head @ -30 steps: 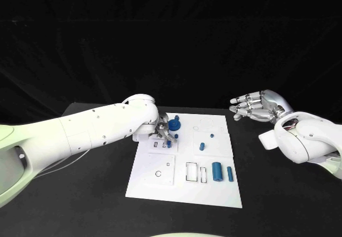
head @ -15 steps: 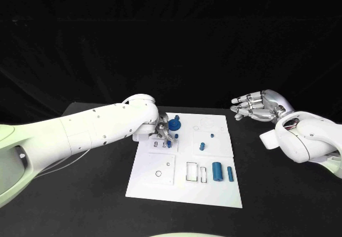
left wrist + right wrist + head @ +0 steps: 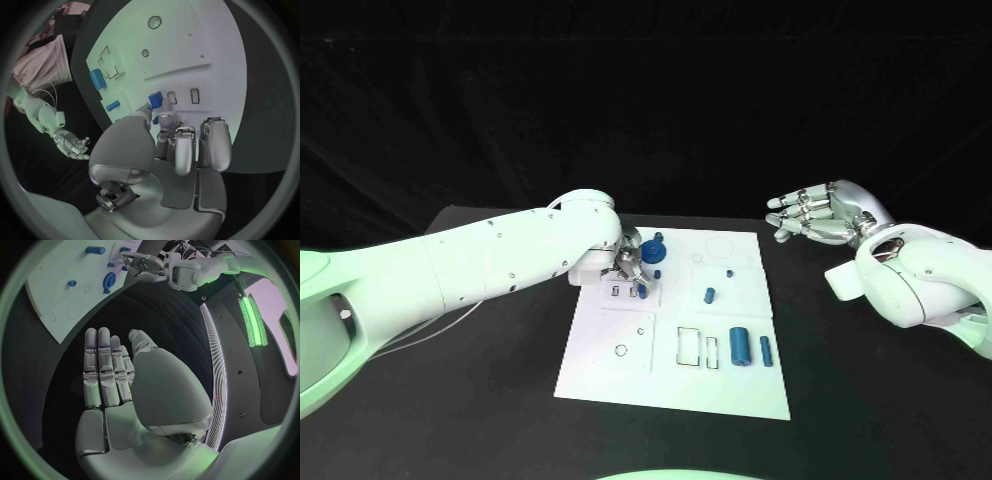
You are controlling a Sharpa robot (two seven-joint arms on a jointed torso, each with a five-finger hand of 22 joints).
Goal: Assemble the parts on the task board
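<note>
Head view: we've got the white task board (image 3: 678,375) mid-table with blue parts scattered on it.
Left hand (image 3: 633,268): down at the board's far-left area, pinching a small blue part (image 3: 155,99) between thumb and fingertips, right over the little slots.
Right hand (image 3: 816,216): hanging off the board's far-right corner, well apart from it, fingers close together, holding nothing.
Loose parts: big blue cylinder (image 3: 740,346) and a slimmer one (image 3: 766,349) near the front-right.

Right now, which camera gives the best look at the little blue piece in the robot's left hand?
The left wrist view: the blue piece sits pinched at the left hand's fingertips over the task board. In the head view the hand partly hides it; the right wrist view shows it tiny and far away.
</note>
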